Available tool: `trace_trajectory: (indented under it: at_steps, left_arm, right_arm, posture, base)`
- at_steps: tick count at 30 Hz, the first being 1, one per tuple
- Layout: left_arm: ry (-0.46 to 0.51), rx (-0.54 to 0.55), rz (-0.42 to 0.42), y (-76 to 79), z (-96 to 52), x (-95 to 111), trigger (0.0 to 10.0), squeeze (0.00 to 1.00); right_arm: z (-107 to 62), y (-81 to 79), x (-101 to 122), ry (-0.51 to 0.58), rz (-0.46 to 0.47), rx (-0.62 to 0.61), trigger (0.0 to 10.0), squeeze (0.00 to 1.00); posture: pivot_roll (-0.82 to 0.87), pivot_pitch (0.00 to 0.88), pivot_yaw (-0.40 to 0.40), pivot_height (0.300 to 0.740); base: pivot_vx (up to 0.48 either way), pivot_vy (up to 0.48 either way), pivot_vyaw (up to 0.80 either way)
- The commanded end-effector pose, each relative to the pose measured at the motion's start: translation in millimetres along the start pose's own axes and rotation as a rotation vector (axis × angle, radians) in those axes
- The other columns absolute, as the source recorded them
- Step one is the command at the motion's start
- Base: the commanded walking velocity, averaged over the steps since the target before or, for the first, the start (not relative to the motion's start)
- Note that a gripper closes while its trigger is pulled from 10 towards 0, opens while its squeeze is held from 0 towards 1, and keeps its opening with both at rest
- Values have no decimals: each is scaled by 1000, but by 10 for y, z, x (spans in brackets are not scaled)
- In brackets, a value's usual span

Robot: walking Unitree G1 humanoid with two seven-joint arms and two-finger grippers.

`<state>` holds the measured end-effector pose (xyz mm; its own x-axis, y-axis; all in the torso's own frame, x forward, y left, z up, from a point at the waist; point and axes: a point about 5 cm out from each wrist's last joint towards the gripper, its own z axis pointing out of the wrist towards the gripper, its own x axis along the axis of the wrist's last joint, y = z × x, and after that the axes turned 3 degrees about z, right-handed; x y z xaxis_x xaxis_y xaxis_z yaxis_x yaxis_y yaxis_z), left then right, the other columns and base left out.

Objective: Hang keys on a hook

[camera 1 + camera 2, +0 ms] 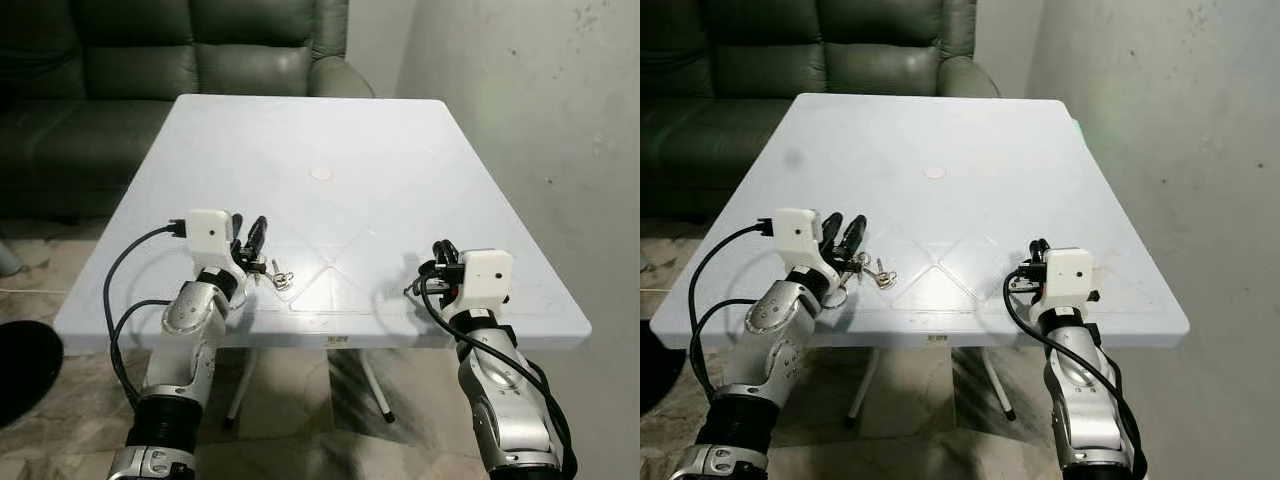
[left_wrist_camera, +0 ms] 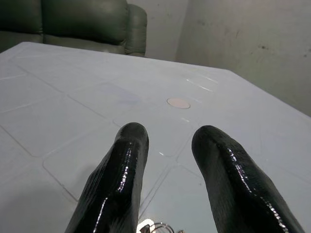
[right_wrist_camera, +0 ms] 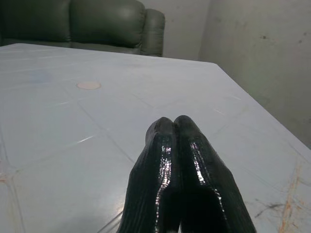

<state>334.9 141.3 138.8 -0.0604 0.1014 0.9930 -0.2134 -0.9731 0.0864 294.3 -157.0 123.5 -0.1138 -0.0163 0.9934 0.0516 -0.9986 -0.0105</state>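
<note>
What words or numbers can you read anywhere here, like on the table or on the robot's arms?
None can be read.
Table: a small dark mark sits on its near edge, too small and blurred to read.
Left gripper and right gripper: the white boxes on their wrists show no lettering.
Keys: too small to show any stamp.
Sofa and wall: only stains, no writing.
</note>
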Motion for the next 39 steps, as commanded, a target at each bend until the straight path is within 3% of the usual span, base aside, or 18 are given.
trace_trajectory:
  at_steps: [1,9,18,25,39]
  left_arm:
    - [11,13,-2,-15,-9,11,10000,0]
    - [-3,34,12,-85,15,21,10000,0]
    - [-13,23,-9,-39,18,-12,10000,0]
    - [-31,34,-29,-41,28,-36,10000,0]
    - [-34,38,-44,-8,40,-40,10000,0]
  right_arm:
    - [13,8,16,11,7,-11,10000,0]
    - [28,6,7,8,13,-15,10000,0]
    - [27,6,7,9,15,-21,10000,0]
    - [25,18,11,9,12,-23,10000,0]
    - [-5,17,3,4,7,-20,10000,0]
  posture:
    - [141,0,-25,740]
    - [142,0,-22,740]
    - [139,0,-27,740]
    - [136,0,-28,740]
    - [130,0,-30,740]
  base:
    - [0,0,-781]
    - [0,0,-781]
    - [0,0,-783]
    - [0,449,-783]
    - [0,0,-783]
